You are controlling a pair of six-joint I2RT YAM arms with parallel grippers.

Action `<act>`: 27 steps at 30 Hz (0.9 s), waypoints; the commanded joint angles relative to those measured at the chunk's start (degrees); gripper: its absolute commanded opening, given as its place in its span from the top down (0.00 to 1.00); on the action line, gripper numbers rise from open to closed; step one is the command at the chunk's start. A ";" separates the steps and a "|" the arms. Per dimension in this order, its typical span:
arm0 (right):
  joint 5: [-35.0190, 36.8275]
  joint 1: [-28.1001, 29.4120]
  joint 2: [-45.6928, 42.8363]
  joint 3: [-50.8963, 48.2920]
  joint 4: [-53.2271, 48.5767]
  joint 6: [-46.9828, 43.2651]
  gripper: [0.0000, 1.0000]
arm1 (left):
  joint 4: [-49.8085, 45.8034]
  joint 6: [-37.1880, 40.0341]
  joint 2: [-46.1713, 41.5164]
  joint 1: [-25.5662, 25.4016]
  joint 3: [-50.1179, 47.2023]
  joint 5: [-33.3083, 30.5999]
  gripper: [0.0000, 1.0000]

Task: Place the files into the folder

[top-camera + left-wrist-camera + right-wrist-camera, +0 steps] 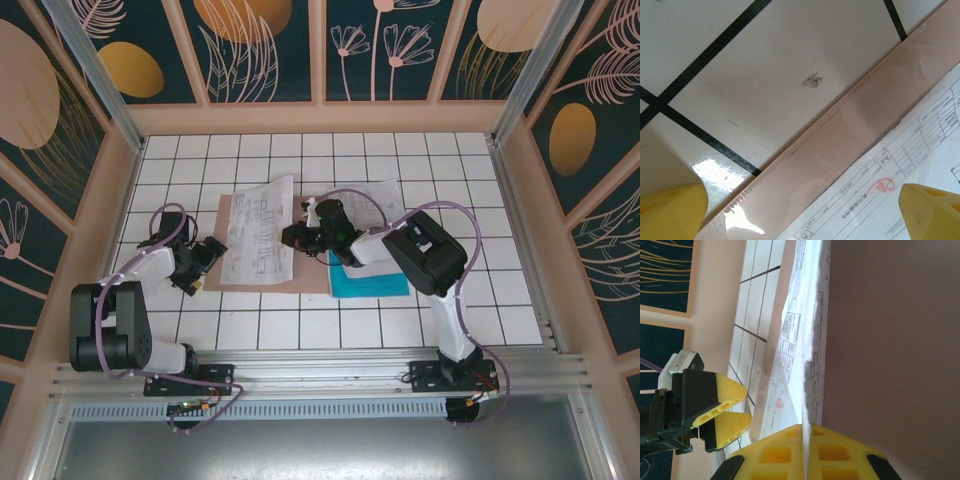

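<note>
Surface (300, 325): white tiles, thin black grid lines. Close view: small scuff (812, 80) on one tile, bright glare patch (715, 172) near grid line. Walls (270, 50): dark teal panels, peach and gold leaf and flower motifs, on three sides. Peach frame (320, 115) around panels and along surface edge. Slanted aluminium posts (95, 75) at far corners. Aluminium rail (320, 365) across near edge; grey metal sheet (320, 450) below it. Light even, soft shadows.

The table (400, 165) is white with a black grid, and the walls (270, 50) are dark teal with orange ovals and pale pink line-drawn leaves. The folder (229, 215) is pinkish brown. On it the printed sheet (258, 232) is white with grey diagrams and a red stamp (885, 186), and the teal sheet (365, 283) at its 4 o'clock is plain. The arms (430, 255) are black and white, their fingers (670, 212) yellow.
</note>
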 commanded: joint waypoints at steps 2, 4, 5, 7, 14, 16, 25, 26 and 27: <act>2.06 1.08 1.42 1.61 1.39 1.93 1.00 | 3.34 -1.07 1.96 -0.39 -2.49 6.13 0.01; 2.48 1.43 1.70 1.33 2.06 2.87 1.00 | 3.40 -1.11 1.97 -0.39 -2.55 6.31 0.01; 2.69 1.71 1.80 1.33 2.22 3.17 1.00 | 3.49 -1.14 1.99 -0.39 -2.66 6.40 0.01; 2.88 1.95 2.10 1.26 2.52 3.84 1.00 | 3.58 -1.19 1.78 -0.41 -2.78 6.49 0.01; 3.89 2.14 2.57 0.46 4.01 6.11 1.00 | 4.76 -1.77 1.57 -0.39 -3.61 7.54 0.01; 4.31 2.23 2.64 -0.02 4.43 6.84 1.00 | 4.98 -1.90 1.42 -0.39 -3.90 7.80 0.01; 5.08 2.99 3.49 0.16 5.31 8.54 1.00 | 5.60 -2.28 0.99 -0.39 -4.29 8.85 0.01; 5.25 3.08 3.71 0.27 5.25 8.81 1.00 | 5.81 -2.39 0.99 -0.39 -4.36 9.01 0.01; 5.34 3.20 3.81 0.28 5.37 9.06 1.00 | 5.94 -2.50 1.01 -0.39 -4.44 9.20 0.01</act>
